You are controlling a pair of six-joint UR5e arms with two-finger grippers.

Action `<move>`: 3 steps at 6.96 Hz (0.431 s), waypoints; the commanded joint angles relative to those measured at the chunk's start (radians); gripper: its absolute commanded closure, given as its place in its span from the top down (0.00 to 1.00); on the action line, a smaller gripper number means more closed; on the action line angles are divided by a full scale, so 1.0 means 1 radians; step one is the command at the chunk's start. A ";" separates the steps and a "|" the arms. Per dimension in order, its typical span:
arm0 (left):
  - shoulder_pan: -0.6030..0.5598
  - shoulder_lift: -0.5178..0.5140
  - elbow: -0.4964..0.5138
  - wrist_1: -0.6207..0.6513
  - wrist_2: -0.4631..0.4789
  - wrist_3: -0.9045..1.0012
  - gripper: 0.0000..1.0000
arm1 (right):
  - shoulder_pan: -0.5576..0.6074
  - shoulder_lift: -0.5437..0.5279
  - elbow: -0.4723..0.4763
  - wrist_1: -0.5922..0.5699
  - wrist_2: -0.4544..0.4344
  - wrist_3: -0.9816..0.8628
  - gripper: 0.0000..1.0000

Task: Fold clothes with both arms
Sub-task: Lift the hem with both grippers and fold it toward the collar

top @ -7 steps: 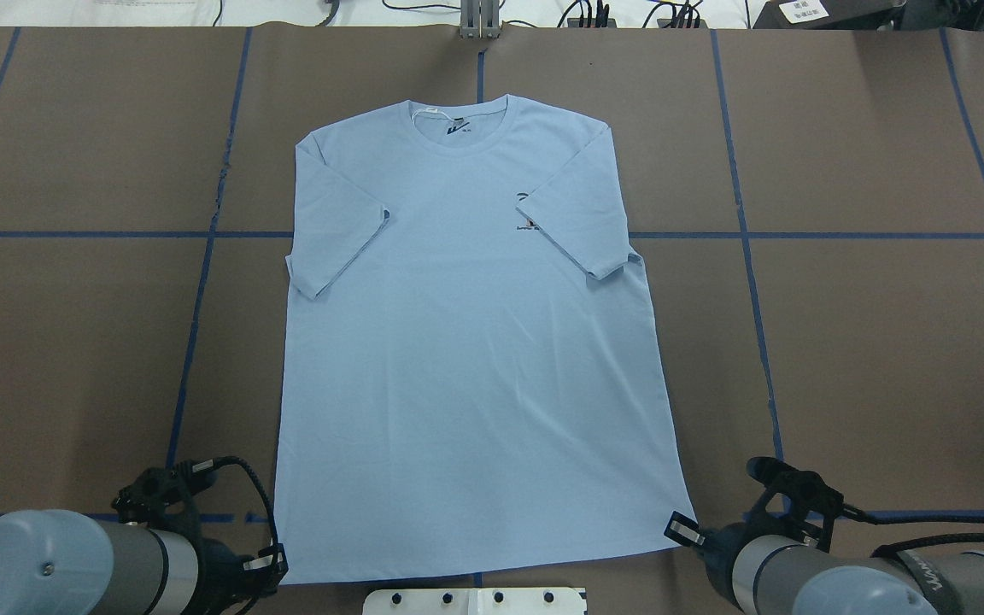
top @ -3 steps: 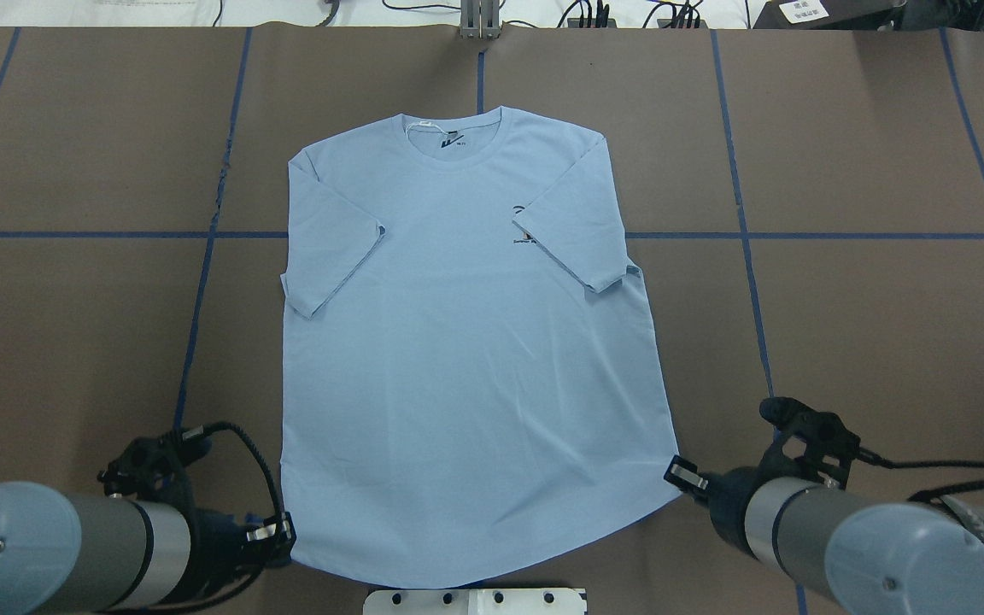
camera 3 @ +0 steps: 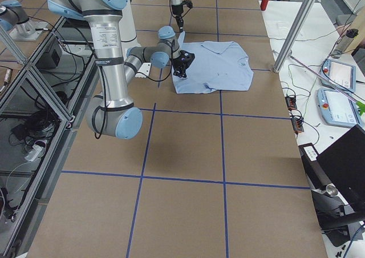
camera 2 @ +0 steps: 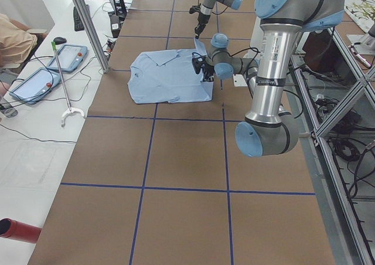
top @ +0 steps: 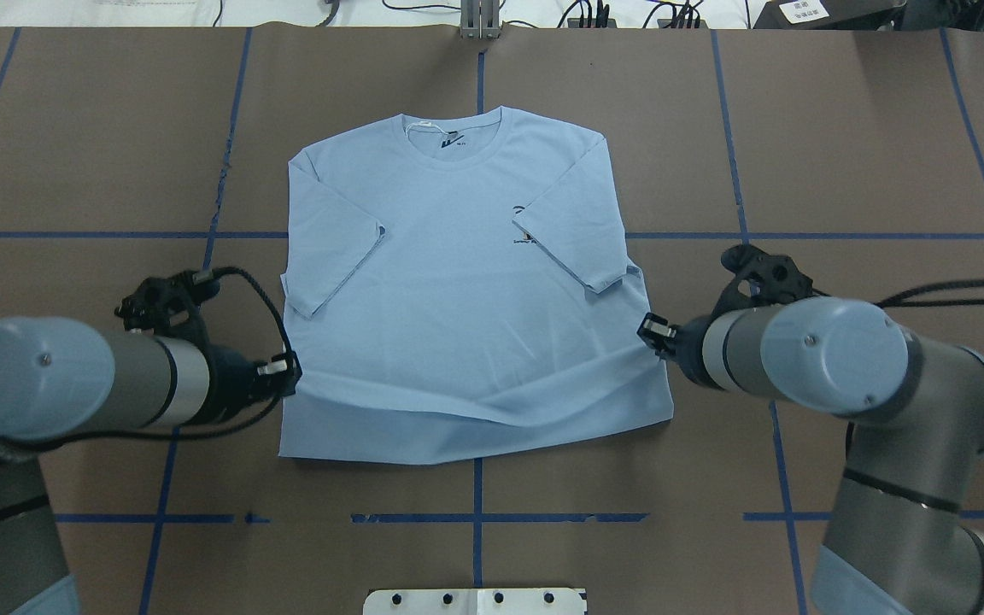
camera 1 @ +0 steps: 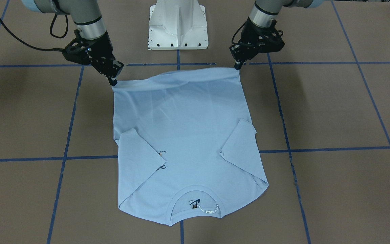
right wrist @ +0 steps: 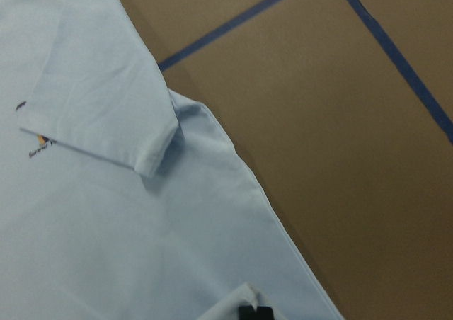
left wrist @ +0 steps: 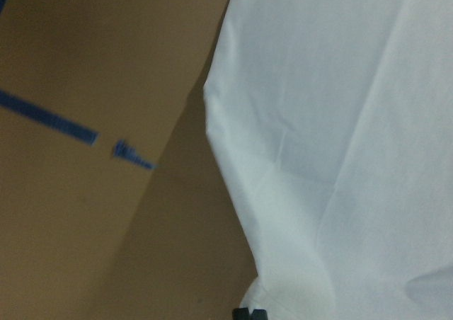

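I am looking at the light blue T-shirt [top: 458, 282] lying front up on the brown bench [top: 885, 128], with the collar [top: 456, 164] pointing away from the robot and the dark neck label [top: 455, 139] showing inside it; the left claw [top: 289, 376] is pressing together on one hem corner, and the right claw [top: 647, 329] is pinching the opposite hem corner; both corners are hanging above the bench, and the hem is stretching between the two claws with a shallow sag in the middle; under it the lower body of the shirt is curling over itself, so a rounded fold is lying nearest the robot, between the claws and the white pedestal base [camera 1: 178, 27]; the left-side sleeve [top: 330, 235] and the right-side sleeve [top: 573, 222] are both lying folded inward over the chest, and the right-side one is covering part of the chest print [top: 524, 229]; the upper half of the shirt is resting flat, straddling a blue tape line [top: 799, 235] running across the bench; in each wrist view I am seeing only a dark fingertip [left wrist: 248, 313] at the bottom edge, touching pale cloth.
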 commanded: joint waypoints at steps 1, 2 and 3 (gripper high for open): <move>-0.164 -0.104 0.192 -0.010 -0.001 0.132 0.00 | 0.130 0.181 -0.271 0.003 0.017 -0.125 0.00; -0.212 -0.147 0.265 -0.013 0.001 0.163 0.00 | 0.174 0.267 -0.399 0.010 0.019 -0.162 0.00; -0.248 -0.190 0.336 -0.043 0.001 0.164 0.00 | 0.204 0.330 -0.506 0.016 0.019 -0.173 0.00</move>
